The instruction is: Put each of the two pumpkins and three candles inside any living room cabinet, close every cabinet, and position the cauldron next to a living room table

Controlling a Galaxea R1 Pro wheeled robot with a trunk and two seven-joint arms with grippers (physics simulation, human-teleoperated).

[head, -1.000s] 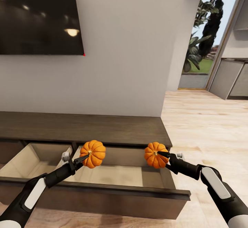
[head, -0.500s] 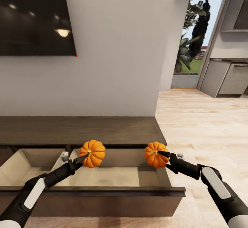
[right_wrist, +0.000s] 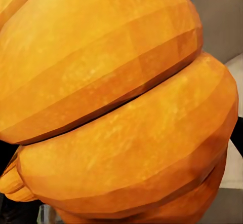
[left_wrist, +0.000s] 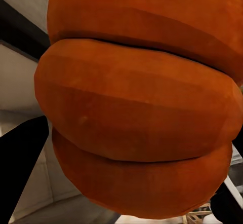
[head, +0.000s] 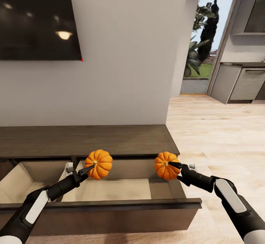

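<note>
Left gripper (head: 89, 170): clamped on left pumpkin (head: 98, 164), held above the open drawer (head: 110, 188).
Right gripper (head: 173, 169): clamped on right pumpkin (head: 166, 166), above the drawer's right end.
Cabinet (head: 84, 139): dark brown, against the wall; drawers pulled out, pale interiors.
Writing: none legible.
</note>
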